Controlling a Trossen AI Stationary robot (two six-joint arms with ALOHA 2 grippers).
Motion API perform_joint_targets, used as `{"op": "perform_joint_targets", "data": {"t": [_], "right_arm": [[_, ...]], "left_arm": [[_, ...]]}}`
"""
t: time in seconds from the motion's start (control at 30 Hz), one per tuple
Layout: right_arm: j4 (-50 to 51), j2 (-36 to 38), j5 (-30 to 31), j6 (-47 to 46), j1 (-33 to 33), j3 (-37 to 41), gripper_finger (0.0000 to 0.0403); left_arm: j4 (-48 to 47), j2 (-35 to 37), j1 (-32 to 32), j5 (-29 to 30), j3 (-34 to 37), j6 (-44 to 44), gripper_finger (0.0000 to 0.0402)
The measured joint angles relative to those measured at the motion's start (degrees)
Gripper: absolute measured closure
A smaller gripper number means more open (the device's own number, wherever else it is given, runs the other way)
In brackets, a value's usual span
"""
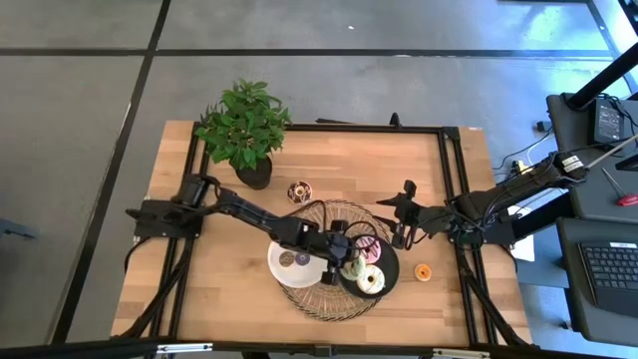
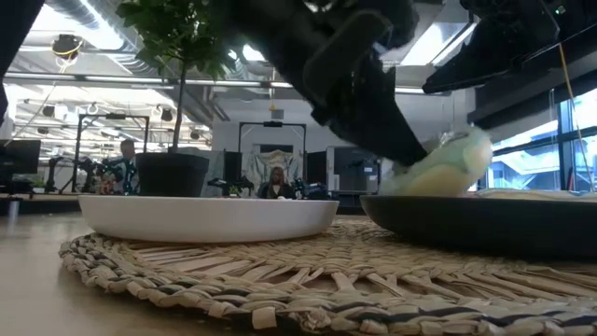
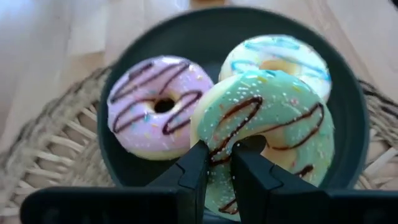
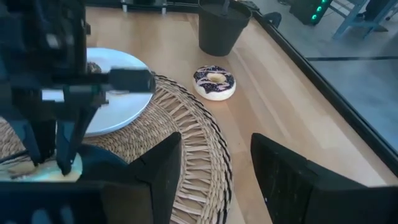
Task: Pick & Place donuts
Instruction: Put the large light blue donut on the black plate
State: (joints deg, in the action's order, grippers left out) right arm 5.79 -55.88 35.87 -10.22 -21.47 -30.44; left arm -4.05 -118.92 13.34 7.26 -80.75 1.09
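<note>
A green donut (image 3: 273, 118) with chocolate drizzle hangs tilted over the black plate (image 3: 348, 93), with my left gripper (image 3: 219, 152) shut on it. On that plate lie a pink donut (image 3: 158, 106) and a cream donut (image 3: 280, 53) with blue drizzle. The black plate and a white plate (image 1: 291, 269) stand on a woven mat (image 1: 329, 299). A chocolate donut (image 1: 299, 191) lies on the table at the far side, and a small orange donut (image 1: 423, 271) lies at the right. My right gripper (image 1: 399, 214) waits open beside the mat's right edge. My left gripper pinches the green donut's ring on its near side (image 3: 221, 146), one finger in the hole and one at the outer rim. The fingers slant down from the table's left. The donut hangs tilted (image 2: 448, 163), low over the black plate; whether it touches the plate I cannot tell.
A potted plant (image 1: 244, 130) stands at the table's far left. Small dark donuts (image 1: 294, 260) lie on the white plate. Black frame rails (image 1: 449, 170) run along the table's sides. Bare wood lies to the near left and far right.
</note>
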Motion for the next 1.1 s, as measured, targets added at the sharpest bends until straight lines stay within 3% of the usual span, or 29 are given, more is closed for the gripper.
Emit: {"op": "perform_joint_targets", "data": {"t": [0.7, 1.1], "right_arm": [[0.83, 0.00, -0.13, 0.00, -0.02, 0.00, 0.0208], [1.57, 0.00, -0.11, -0.02, 0.00, 0.00, 0.0208]], "left_arm": [[-0.16, -0.14, 0.01, -0.54, 0.00, 1.49, 0.0326], [-0.66, -0.14, 0.01, -0.53, 0.00, 2.77, 0.0267]]}}
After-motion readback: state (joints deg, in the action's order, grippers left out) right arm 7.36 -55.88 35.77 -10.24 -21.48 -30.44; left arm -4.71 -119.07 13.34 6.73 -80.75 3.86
